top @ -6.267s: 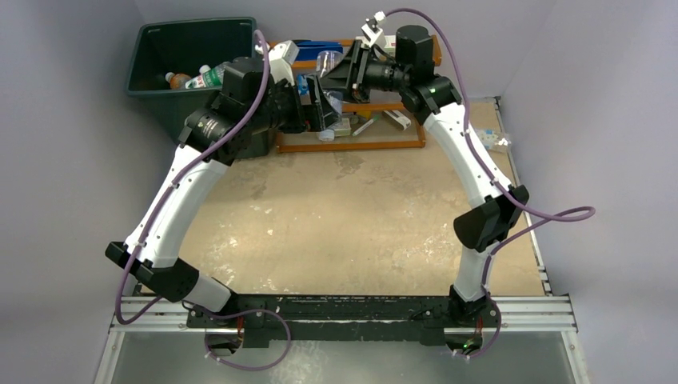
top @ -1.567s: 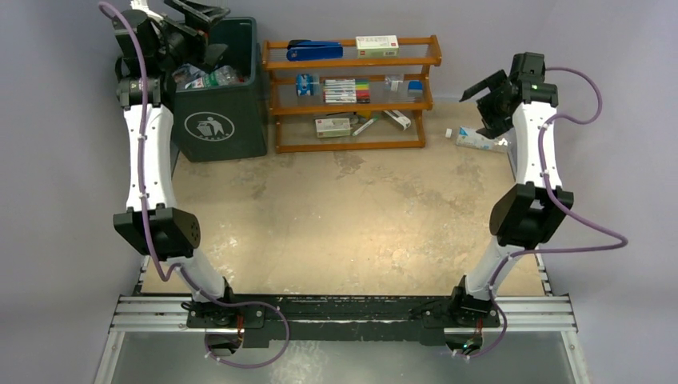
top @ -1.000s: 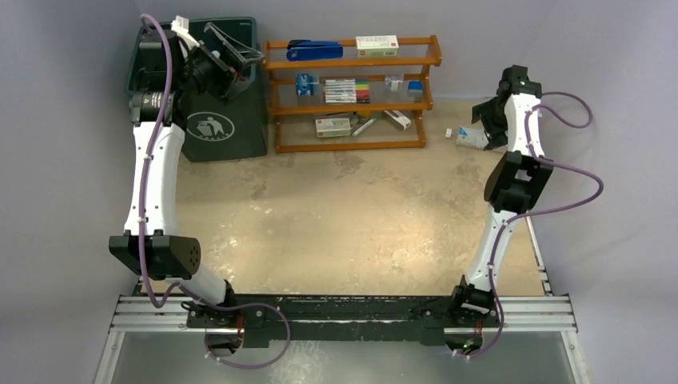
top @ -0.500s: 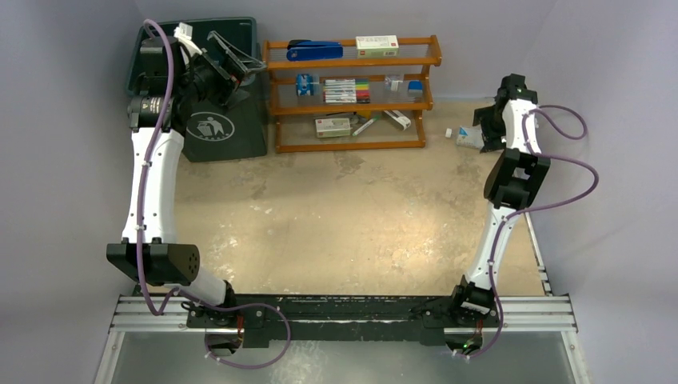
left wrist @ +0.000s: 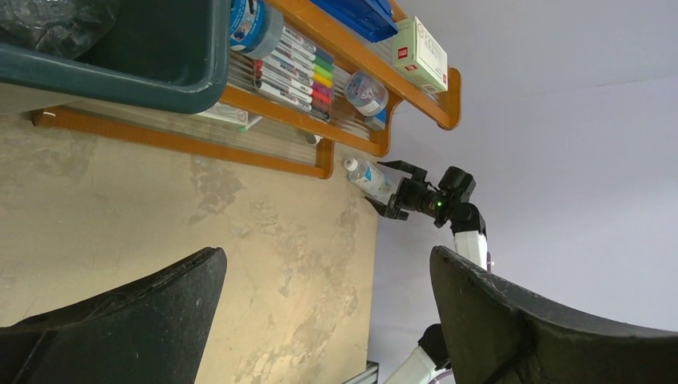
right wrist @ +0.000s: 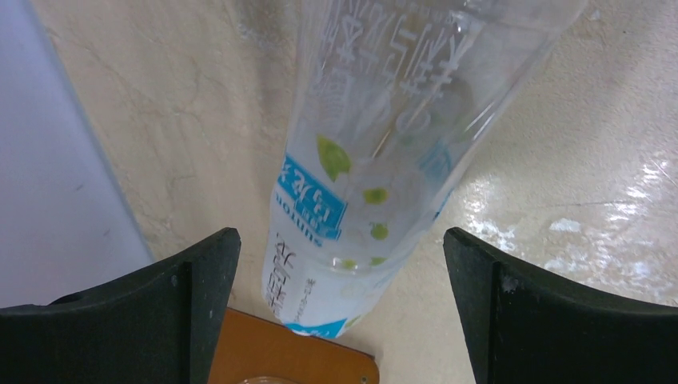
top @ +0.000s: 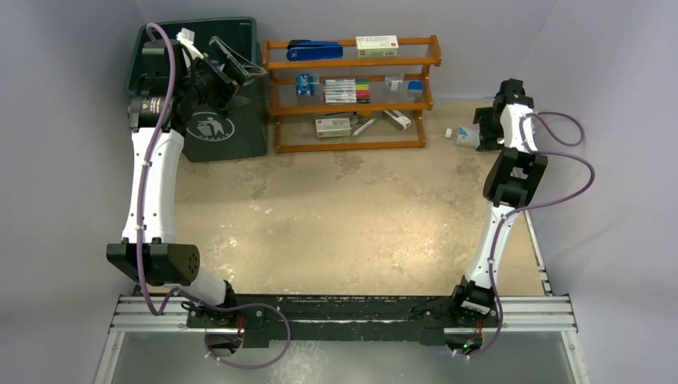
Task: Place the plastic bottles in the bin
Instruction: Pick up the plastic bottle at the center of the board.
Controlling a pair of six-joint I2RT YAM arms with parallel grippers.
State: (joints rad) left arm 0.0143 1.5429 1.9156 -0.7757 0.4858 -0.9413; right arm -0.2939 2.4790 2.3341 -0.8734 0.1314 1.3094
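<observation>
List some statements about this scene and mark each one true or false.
1. The right gripper is open, with a clear bottle between its fingers. True.
2. The left gripper holds a bottle. False: it is open and empty, up by the bin.
3. The bottle at the right gripper stands upright. False: it lies on the table.
4. The bin sits left of the rack. True.

Top camera overlooks whole table (top: 336,216). Left wrist looks far across it; right wrist close above clear bottle (right wrist: 384,160) between its fingers (right wrist: 160,320); all three share that bottle.
</observation>
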